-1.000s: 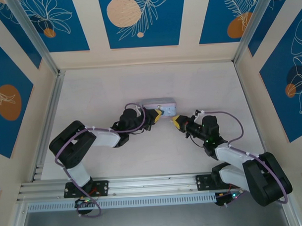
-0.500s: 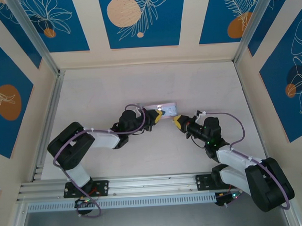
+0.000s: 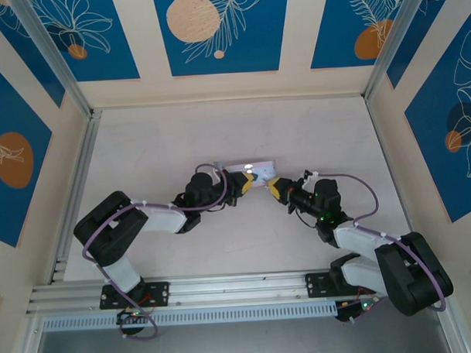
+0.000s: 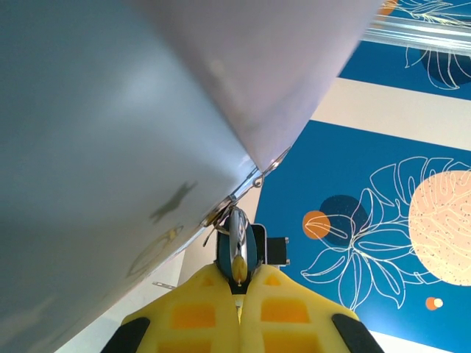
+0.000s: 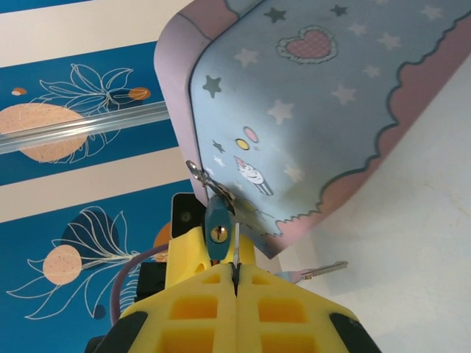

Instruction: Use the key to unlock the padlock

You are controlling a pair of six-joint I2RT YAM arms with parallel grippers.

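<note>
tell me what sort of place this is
Likely a robot test booth: pale tabletop, blue floral-print wall panels, silver aluminium rail bearing the black-and-white left arm and right arm.

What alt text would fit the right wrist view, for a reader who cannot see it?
The right gripper, its yellow jaws shut on the thin key, holds the blade just beside the small dark-blue padlock, whose keyhole faces the camera. The padlock is hooked on the clasp of a light-blue tin with stars and a heart.
</note>
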